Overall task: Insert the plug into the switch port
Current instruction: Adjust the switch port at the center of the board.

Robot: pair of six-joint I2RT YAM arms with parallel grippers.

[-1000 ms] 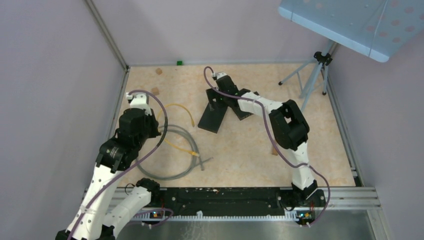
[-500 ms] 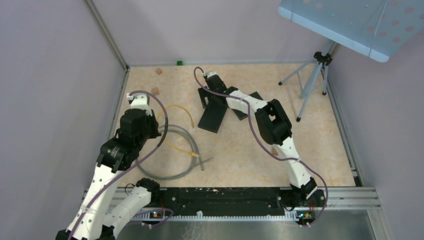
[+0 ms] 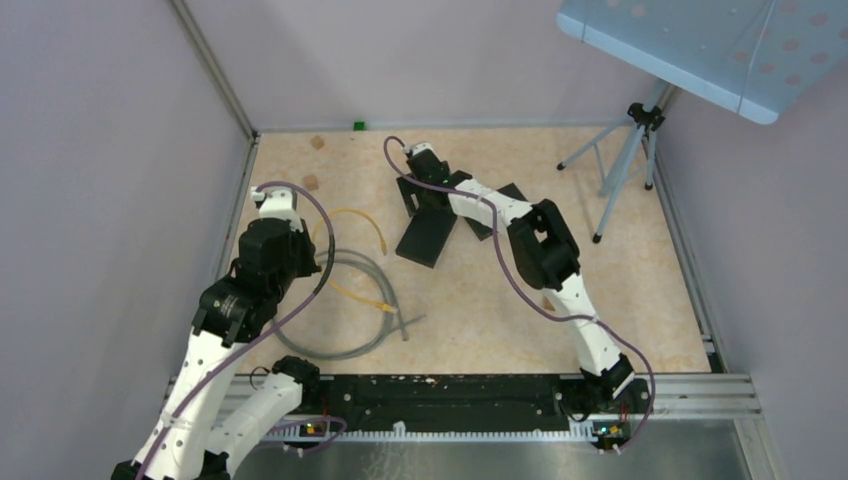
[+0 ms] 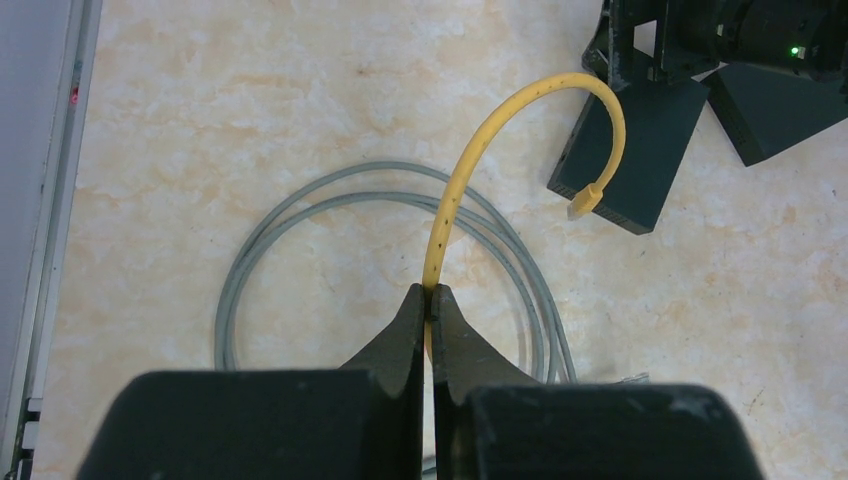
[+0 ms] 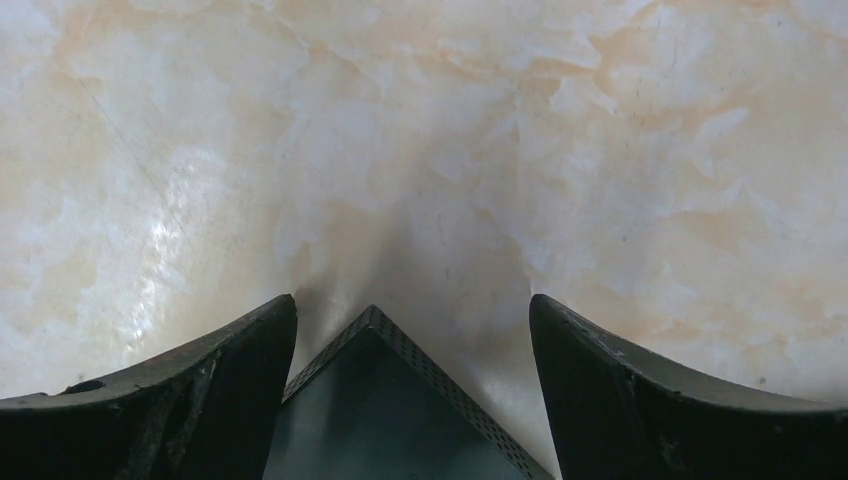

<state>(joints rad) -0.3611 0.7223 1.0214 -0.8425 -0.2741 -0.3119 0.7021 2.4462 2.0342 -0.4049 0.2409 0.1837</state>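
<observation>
The right gripper (image 5: 412, 300) has slid over a corner of the black switch (image 5: 385, 420), wide open and maybe ready to hold it, while the left gripper (image 4: 430, 300) still pinches the yellow cable (image 4: 465, 170), whose plug (image 4: 584, 203) is near the switch, not in yet.

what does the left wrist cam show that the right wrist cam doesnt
Only the left wrist view: the left gripper shut on the yellow cable, its plug free at the far end, a grey cable coil, and two black boxes. Only the right wrist view: the right gripper open, its fingers on either side of one perforated box corner, seen close up. Both: the marbled table and a black box.
</observation>
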